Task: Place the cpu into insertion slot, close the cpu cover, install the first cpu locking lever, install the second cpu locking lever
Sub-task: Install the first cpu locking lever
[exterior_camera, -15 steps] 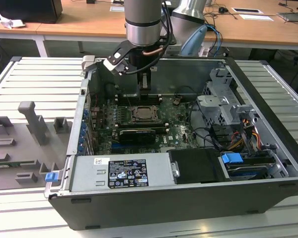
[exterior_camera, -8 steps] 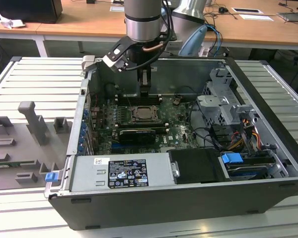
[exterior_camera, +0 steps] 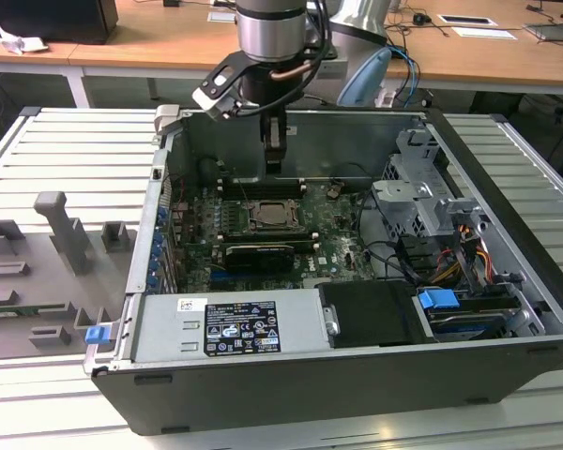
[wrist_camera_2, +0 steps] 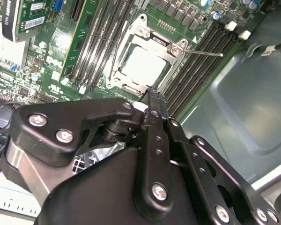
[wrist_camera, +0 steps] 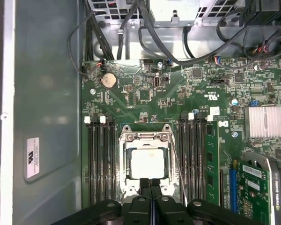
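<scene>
gripper (wrist_camera: 150,183): fingers pressed together, empty, probably for pushing | cpu (wrist_camera: 148,161): seated in socket, mid-motherboard (wrist_camera: 145,96) between memory slots (wrist_camera: 100,159) | cpu cover (wrist_camera: 145,137): lies flat, framing it | locking lever (wrist_camera: 179,164): seems unlatched

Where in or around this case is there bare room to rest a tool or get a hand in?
Hand room: along the bare case wall beside the memory slots. Set-down: ribbed table, exterior view's upper left. Crowded: cables by the drive cage; claw near the cpu.
</scene>
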`<state>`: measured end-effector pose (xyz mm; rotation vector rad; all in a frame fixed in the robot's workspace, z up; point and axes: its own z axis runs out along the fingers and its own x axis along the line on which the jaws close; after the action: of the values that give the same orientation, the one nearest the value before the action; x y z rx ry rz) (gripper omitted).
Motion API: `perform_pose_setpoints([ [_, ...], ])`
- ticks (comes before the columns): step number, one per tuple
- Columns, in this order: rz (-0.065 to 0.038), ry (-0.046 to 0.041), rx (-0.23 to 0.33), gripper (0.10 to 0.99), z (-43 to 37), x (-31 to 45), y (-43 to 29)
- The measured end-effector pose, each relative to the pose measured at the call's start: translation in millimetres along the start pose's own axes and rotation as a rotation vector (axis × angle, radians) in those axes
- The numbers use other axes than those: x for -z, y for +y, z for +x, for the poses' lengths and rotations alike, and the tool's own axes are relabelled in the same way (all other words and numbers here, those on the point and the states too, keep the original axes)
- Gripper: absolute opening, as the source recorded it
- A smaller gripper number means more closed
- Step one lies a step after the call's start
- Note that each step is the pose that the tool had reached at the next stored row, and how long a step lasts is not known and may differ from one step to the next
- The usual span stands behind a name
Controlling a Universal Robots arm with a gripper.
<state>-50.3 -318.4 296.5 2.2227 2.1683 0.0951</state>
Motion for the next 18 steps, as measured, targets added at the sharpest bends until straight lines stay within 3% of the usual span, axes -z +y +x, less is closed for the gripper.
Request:
perform_pose_setpoints([
  [3,0.000,-0.0001,0.000,0.106,0.1,5.8,0.4],
  [7,0.000,-0.0001,0.000,0.106,0.4,20.2,1.4],
  [9,0.000,0.0013,0.018,0.106,0.4,20.3,1.4],
  [11,0.004,0.0061,0.091,0.106,0.3,18.7,1.3],
  [13,0.008,0.0087,0.130,0.106,0.3,16.2,1.1],
  [18,0.021,0.0103,0.144,0.106,-0.4,3.2,0.2],
])
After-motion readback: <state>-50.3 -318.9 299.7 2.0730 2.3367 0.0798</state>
